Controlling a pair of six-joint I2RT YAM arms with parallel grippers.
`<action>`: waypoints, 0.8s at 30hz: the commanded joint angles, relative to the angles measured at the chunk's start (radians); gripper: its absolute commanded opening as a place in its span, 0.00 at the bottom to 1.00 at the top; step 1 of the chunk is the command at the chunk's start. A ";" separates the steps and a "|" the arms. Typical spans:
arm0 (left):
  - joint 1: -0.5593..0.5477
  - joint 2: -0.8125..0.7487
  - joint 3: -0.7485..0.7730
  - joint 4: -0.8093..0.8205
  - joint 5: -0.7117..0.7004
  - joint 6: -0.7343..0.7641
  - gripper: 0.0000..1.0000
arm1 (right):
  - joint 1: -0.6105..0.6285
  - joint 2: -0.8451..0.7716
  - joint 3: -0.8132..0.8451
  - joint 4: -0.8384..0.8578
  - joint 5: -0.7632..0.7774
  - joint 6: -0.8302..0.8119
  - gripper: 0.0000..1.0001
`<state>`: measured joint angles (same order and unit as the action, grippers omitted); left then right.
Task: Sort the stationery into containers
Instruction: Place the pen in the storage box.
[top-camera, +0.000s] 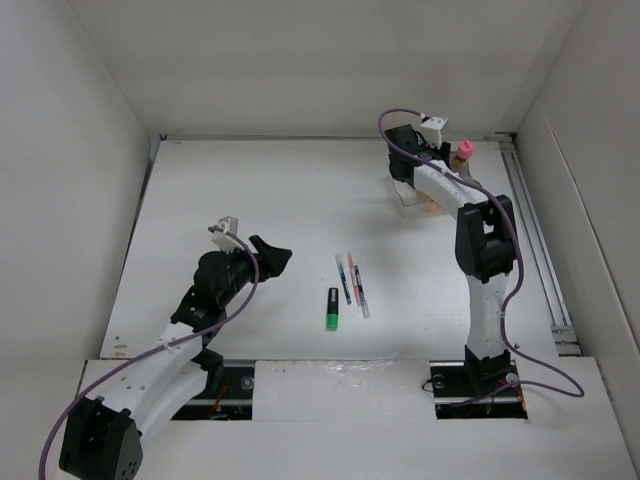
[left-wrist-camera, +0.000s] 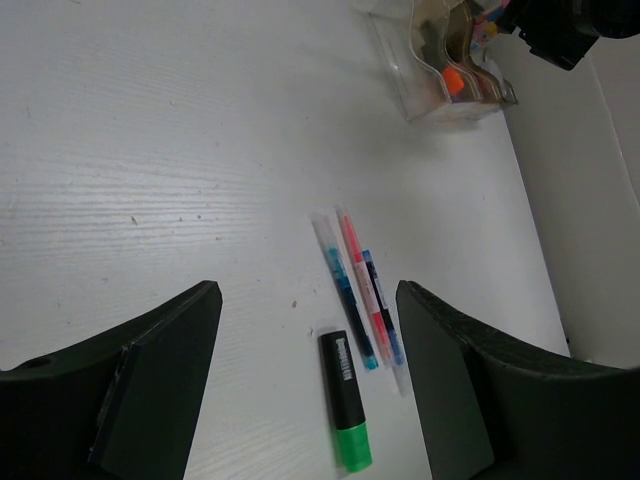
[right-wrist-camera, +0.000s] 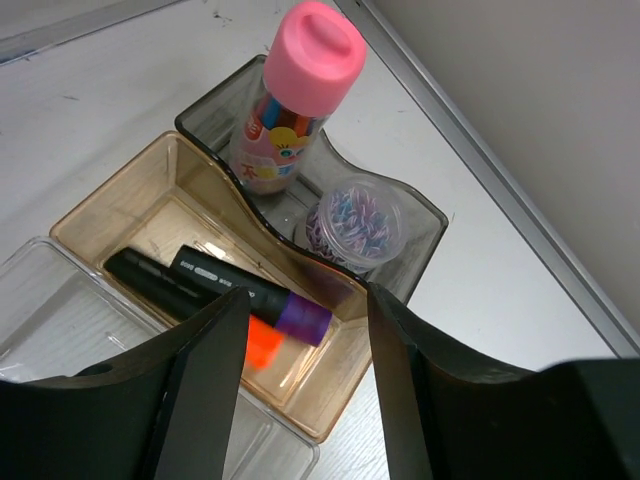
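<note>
The organiser (right-wrist-camera: 110, 215) stands at the back right of the table (top-camera: 408, 197). Its amber box holds the purple-tipped highlighter (right-wrist-camera: 245, 290) and the orange-tipped one (right-wrist-camera: 262, 347). Its smoky grey box holds the pink-capped bottle (right-wrist-camera: 297, 95) and the round clear jar (right-wrist-camera: 350, 220). My right gripper (right-wrist-camera: 305, 380) is open and empty just above the amber box. The green-tipped highlighter (top-camera: 332, 309) (left-wrist-camera: 346, 401) and three thin pens (top-camera: 352, 281) (left-wrist-camera: 360, 298) lie mid-table. My left gripper (left-wrist-camera: 308, 390) (top-camera: 276, 256) is open and empty, above the table left of them.
The clear box (right-wrist-camera: 60, 310) of the organiser is the nearest to me in the right wrist view. White walls enclose the table on three sides, and a metal rail (top-camera: 535, 235) runs along the right edge.
</note>
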<state>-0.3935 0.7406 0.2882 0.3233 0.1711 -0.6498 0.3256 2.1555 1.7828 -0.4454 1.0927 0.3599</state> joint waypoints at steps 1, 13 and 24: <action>-0.005 -0.020 0.028 0.014 -0.013 0.018 0.69 | 0.019 0.006 0.050 -0.019 0.027 0.023 0.57; -0.005 -0.038 0.019 -0.006 -0.041 0.027 0.69 | 0.245 -0.440 -0.231 -0.161 -0.422 0.447 0.00; -0.005 -0.060 0.028 -0.036 -0.056 0.027 0.68 | 0.858 -0.477 -0.528 -0.344 -0.554 0.804 0.55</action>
<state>-0.3935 0.7029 0.2882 0.2821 0.1318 -0.6361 1.1263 1.6405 1.2930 -0.6613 0.5686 0.9947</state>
